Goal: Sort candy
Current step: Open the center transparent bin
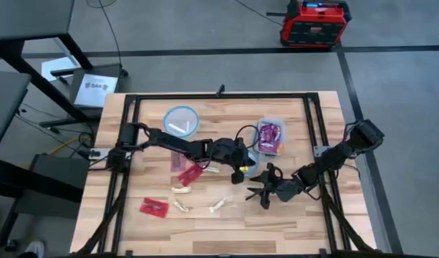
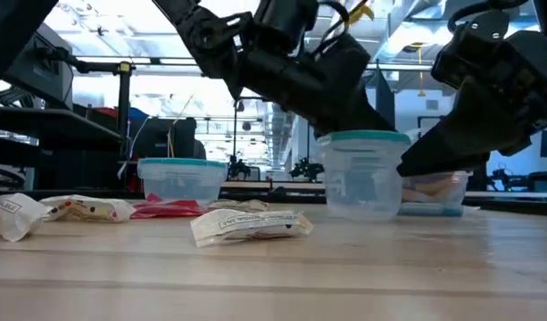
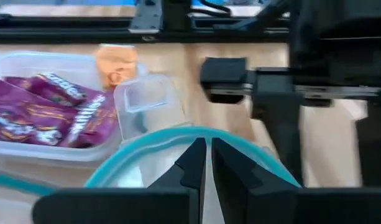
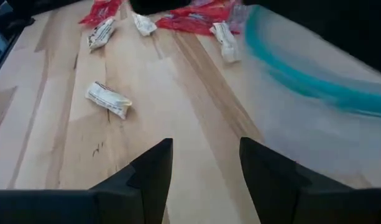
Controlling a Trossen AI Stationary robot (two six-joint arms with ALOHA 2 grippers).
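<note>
From above, the left gripper (image 1: pixel 240 174) hangs over a round tub (image 1: pixel 251 162) with candy (image 1: pixel 182 189) strewn left of it; its wrist view shows the fingers (image 3: pixel 193 167) clenched, empty, while the right gripper (image 4: pixel 206 165) gapes above bare table (image 4: pixel 178 124).

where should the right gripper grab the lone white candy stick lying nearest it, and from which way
Grip the white candy stick across its narrow middle, coming straight down from above. It lies flat on bare wood table, apart from other sweets, so its two long edges are free. The right gripper is open, with nothing between its fingers.
</note>
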